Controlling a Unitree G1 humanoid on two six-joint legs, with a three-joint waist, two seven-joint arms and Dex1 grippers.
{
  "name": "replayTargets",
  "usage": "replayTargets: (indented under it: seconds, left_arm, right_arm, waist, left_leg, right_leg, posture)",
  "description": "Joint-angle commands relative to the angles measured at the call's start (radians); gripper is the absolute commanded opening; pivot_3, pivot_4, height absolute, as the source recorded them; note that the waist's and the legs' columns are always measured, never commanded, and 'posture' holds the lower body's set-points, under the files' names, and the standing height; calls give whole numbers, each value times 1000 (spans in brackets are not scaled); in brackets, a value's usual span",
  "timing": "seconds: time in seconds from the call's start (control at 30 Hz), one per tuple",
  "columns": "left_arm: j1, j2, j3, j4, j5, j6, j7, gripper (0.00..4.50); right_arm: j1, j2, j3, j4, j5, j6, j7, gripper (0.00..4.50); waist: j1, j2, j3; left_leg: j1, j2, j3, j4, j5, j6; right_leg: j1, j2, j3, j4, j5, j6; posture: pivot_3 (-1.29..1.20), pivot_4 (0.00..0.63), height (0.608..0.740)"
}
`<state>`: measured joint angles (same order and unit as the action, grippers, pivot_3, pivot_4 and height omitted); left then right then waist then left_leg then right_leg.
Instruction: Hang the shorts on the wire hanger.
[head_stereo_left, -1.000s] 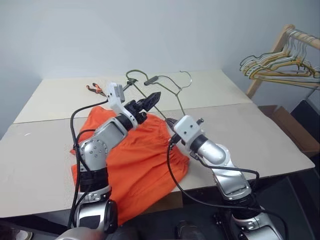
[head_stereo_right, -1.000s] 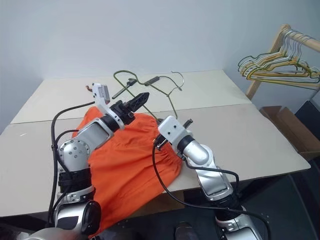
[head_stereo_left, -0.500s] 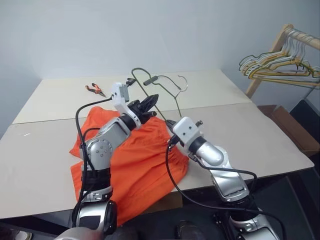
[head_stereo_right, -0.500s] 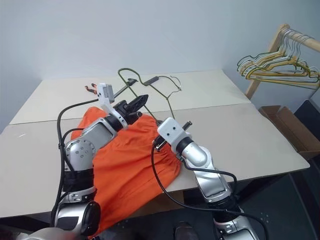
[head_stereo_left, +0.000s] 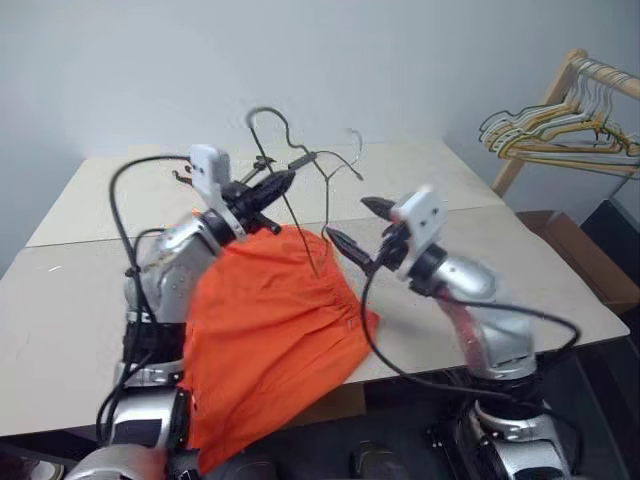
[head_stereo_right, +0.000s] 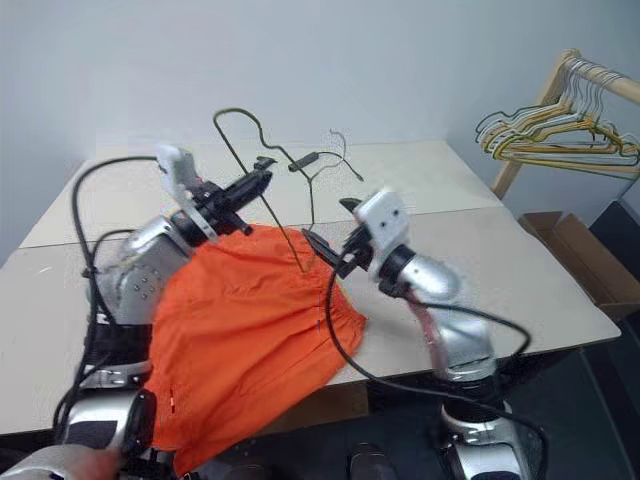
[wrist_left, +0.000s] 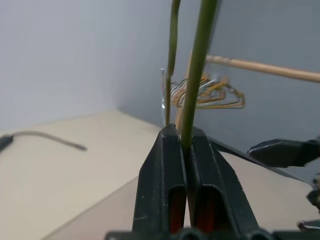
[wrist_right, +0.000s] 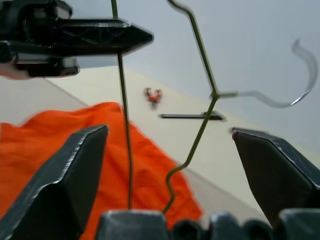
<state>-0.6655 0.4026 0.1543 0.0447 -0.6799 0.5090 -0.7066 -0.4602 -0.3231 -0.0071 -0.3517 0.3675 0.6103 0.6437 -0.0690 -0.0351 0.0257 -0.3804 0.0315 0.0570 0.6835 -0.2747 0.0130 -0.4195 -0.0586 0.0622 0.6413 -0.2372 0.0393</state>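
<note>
My left gripper (head_stereo_left: 278, 184) is shut on the thin olive wire hanger (head_stereo_left: 262, 112), gripping one wire strand (wrist_left: 196, 75) above the table. The hanger is raised and tilted, and its lower end is in the air above the gathered waistband of the orange shorts (head_stereo_left: 270, 330). The shorts lie on the table, draped over its front edge. My right gripper (head_stereo_left: 352, 224) is open just right of the waistband, with the hanger's wires in front of its spread fingers (wrist_right: 75, 170) and nothing held. The small hook (wrist_right: 300, 75) points away to the far side.
Orange-handled pliers (wrist_right: 152, 95) and a dark rod-like tool (wrist_right: 187, 116) lie on the pale table (head_stereo_left: 520, 250) behind the shorts. At the right, a wooden rack holds a bundle of yellow and silvery hangers (head_stereo_left: 555, 130). A cardboard box (head_stereo_left: 585, 260) sits below it.
My left gripper shut on the hanger wire and lifted it up and to the left. My right gripper opened, came away from the waistband and rose.
</note>
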Motion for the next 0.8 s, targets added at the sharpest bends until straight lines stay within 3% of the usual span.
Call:
replayTargets:
  seconds: [0.03,0.2,0.53,0.8]
  left_arm:
    - [-53,63,70,33,-99,-14,-208,0]
    - [-62,138,142,86,-259,80,-458,0]
    - [-38,136,231,75,-404,168,-500,0]
    - [-44,118,234,75,-445,192,-507,0]
  right_arm:
    - [-78,-90,-116,27,273,200,158,4492]
    - [-134,-231,-78,171,429,348,404,4492]
    - [-257,-159,-25,411,470,420,453,4492]
    - [-306,-98,94,444,391,345,514,4492]
  waist:
    - [0,0,0]
    - [-2,0,0]
    - [-1,0,0]
    - [1,0,0]
  left_leg:
    - [0,0,1,0,0,0]
    - [1,1,2,0,0,1]
    - [0,1,1,0,0,1]
    - [-1,1,0,1,0,1]
  right_leg:
    - [0,0,0,0,0,0]
    - [1,1,0,0,0,0]
    - [-1,1,0,1,0,0]
    - [-2,0,-1,3,0,0]
  posture:
    - [-25,0,740]
    - [-23,0,740]
    - [-10,0,740]
    - [-15,0,740]
